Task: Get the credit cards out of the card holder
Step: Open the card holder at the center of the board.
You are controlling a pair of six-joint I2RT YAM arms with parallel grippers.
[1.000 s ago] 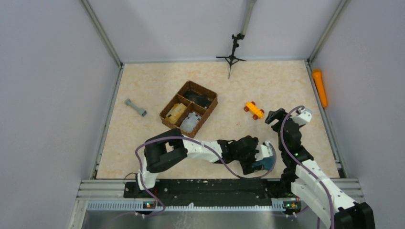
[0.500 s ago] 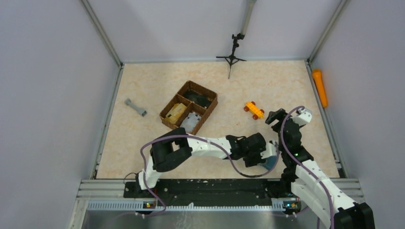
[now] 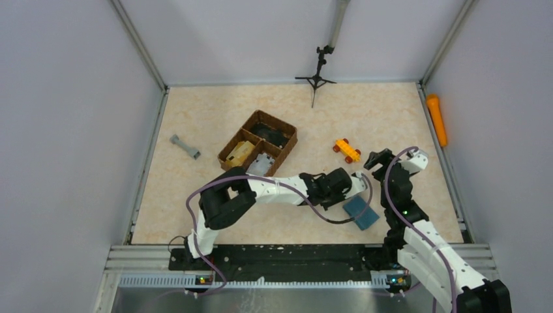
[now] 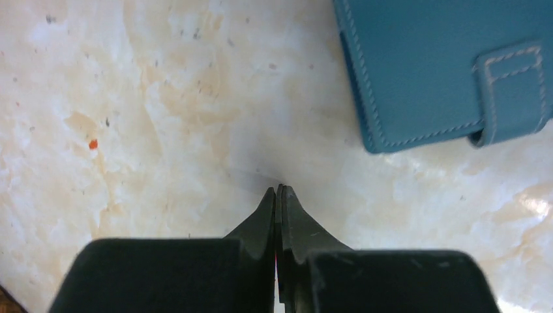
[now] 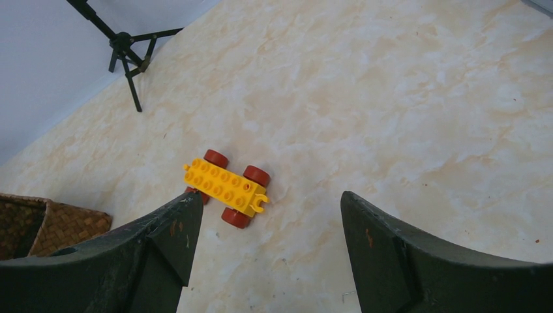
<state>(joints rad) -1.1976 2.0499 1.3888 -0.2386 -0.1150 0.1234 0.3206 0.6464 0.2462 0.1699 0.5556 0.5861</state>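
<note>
The teal-blue card holder (image 3: 360,212) lies flat and closed on the table near the front right. In the left wrist view the card holder (image 4: 430,65) shows its snap strap (image 4: 512,88) folded over the edge. No credit cards show; they are hidden. My left gripper (image 3: 353,189) hovers just up and left of the holder, apart from it. The left gripper (image 4: 279,190) is shut, fingertips pressed together, with nothing visible between them. My right gripper (image 3: 378,158) stands open farther back; the right gripper (image 5: 269,195) holds nothing.
A yellow toy car with red wheels (image 3: 347,150) (image 5: 225,186) sits just beyond the right gripper. A brown woven divided basket (image 3: 257,147) stands mid-table. A grey bone-shaped piece (image 3: 185,147) lies left, a black tripod (image 3: 317,75) at the back, an orange cylinder (image 3: 437,119) past the right rail.
My left gripper has closed from wide open and drawn back up and left off the card holder, which now lies uncovered on the table. The right arm barely moved.
</note>
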